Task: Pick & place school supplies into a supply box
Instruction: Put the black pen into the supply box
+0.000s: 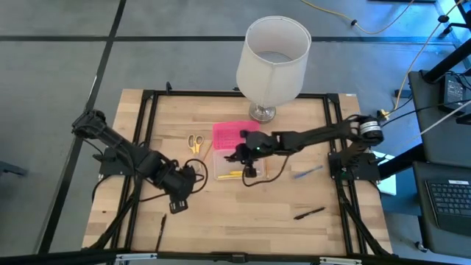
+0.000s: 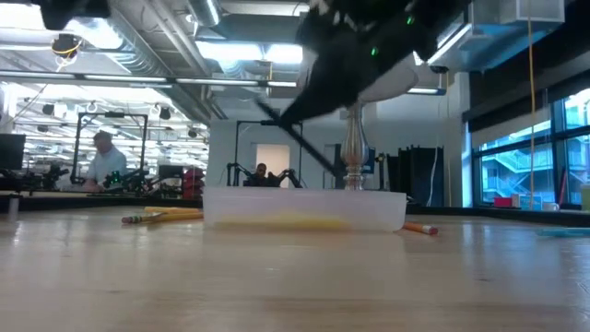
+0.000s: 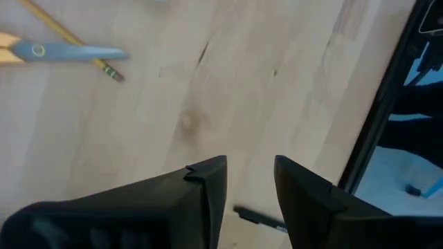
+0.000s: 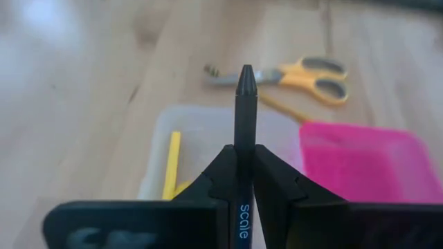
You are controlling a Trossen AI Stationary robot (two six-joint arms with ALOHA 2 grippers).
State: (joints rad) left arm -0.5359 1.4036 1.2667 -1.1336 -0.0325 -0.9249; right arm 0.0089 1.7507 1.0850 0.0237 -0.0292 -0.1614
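Observation:
My right gripper (image 1: 246,152) hangs over the supply box, shut on a black pen (image 4: 245,104). The box is a clear tray (image 1: 230,174) with its pink lid (image 1: 235,132) open toward the far edge. Yellow pencils (image 4: 171,163) lie in the tray. In the low view the tray (image 2: 304,210) sits flat on the table, with the right gripper (image 2: 359,41) above it. Yellow-handled scissors (image 1: 194,142) lie left of the lid. My left gripper (image 1: 178,197) is open, high over bare wood left of the box, above a dark pen (image 3: 259,218). My right gripper pinches the black pen's barrel (image 4: 244,155) between its two fingers. The pen lies along the fingers, its pointed end (image 4: 246,75) sticking out past the fingertips. It is lifted clear, above the tray.
A tall white lamp (image 1: 272,59) stands at the far edge behind the lid. A blue pen (image 1: 309,172) and a black pen (image 1: 309,213) lie to the right, and another dark pen (image 1: 160,224) lies near the front left. Loose pencils (image 2: 157,218) lie beside the tray.

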